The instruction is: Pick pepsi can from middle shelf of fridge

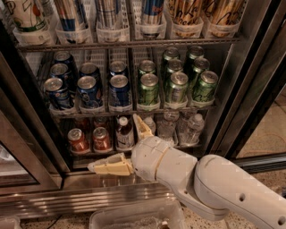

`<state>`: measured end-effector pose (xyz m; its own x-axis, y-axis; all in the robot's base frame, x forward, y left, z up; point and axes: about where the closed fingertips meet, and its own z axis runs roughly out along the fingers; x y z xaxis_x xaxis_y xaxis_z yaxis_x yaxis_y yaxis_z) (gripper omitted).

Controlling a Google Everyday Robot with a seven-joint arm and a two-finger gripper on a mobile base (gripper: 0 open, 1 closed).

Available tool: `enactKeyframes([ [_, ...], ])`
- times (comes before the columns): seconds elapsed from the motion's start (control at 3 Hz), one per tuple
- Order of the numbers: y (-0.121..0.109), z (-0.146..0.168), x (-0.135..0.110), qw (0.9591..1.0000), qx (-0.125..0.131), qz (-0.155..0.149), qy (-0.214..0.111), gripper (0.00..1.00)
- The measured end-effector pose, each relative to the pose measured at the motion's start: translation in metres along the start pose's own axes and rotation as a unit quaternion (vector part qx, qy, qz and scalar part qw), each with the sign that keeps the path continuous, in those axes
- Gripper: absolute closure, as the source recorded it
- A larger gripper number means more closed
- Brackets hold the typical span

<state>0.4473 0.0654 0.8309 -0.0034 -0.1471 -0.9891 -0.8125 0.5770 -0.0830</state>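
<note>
Several dark blue pepsi cans (89, 91) stand in rows on the left half of the middle shelf (134, 110) of the fridge (40, 147), with green cans (148, 88) to their right. My gripper (113, 142) is below that shelf, in front of the bottom rack. It is open and empty. One cream finger (107, 166) points left and the other finger (142, 126) points up toward the shelf edge. The white arm comes in from the lower right.
Tall cans (107, 13) fill the top rack. Red cans (78, 141), a dark bottle (124, 133) and clear bottles (193, 129) stand on the bottom rack. Dark door frames (250, 89) flank the opening. A clear plastic bin (134, 219) sits on the floor below the steel base.
</note>
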Motion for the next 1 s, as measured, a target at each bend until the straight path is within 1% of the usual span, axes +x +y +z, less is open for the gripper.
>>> enactKeyframes([
  [0.33, 0.003, 0.013, 0.004, 1.0000, 0.005, 0.003, -0.001, 0.00],
  [0.67, 0.011, 0.045, 0.007, 0.9999, 0.006, 0.001, -0.012, 0.00],
  [1.0, 0.018, 0.069, 0.006, 0.9996, 0.007, -0.004, -0.025, 0.00],
])
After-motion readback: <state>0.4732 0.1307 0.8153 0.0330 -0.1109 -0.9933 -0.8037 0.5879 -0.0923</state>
